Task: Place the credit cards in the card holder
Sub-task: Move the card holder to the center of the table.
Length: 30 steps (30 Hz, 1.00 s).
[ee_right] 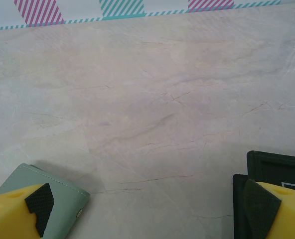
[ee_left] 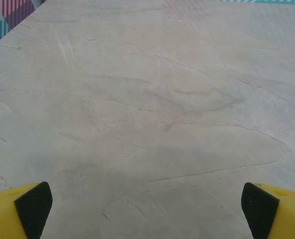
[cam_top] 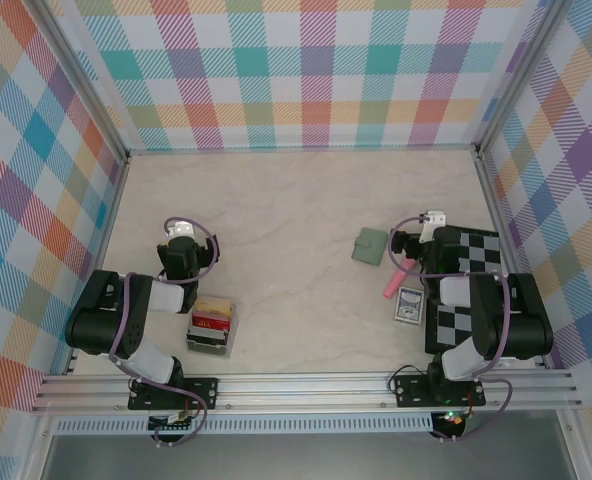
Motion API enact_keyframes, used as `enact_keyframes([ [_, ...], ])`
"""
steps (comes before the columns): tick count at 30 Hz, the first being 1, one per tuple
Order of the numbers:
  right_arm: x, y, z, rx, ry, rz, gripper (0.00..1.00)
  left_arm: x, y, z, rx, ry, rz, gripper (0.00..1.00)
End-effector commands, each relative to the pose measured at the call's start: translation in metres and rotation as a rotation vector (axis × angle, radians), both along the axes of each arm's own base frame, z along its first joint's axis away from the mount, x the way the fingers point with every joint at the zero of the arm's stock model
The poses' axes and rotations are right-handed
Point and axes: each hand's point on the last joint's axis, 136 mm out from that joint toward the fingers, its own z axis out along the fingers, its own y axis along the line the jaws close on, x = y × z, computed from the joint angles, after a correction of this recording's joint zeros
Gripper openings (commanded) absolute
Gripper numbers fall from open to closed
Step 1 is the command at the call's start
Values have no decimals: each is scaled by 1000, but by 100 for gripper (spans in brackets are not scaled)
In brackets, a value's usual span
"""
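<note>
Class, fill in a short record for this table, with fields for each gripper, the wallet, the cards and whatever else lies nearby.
left gripper: open, above bare table
right gripper: open, one fingertip by the wallet
wallet: green, closed, flat on the table
cards: red and tan ones standing in a clear rack near the left arm
other items: pink stick, blue card box, checkered board

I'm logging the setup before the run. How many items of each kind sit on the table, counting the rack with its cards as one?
Green card holder: 1
Pink stick: 1
Blue card box: 1
Checkered board: 1
Card rack holding credit cards: 1
Total: 5
</note>
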Motion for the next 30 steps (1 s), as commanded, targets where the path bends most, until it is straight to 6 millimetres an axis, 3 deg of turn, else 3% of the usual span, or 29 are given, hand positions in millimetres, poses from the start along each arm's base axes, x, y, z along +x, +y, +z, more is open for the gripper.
enact_keyframes([
  [1,4,3,6,-4,-17,22,100,7,2,14,-13,-51,5,100],
  [30,4,5,6,0,-17,43,100,8,-1,14,-16,-50,-17,100],
])
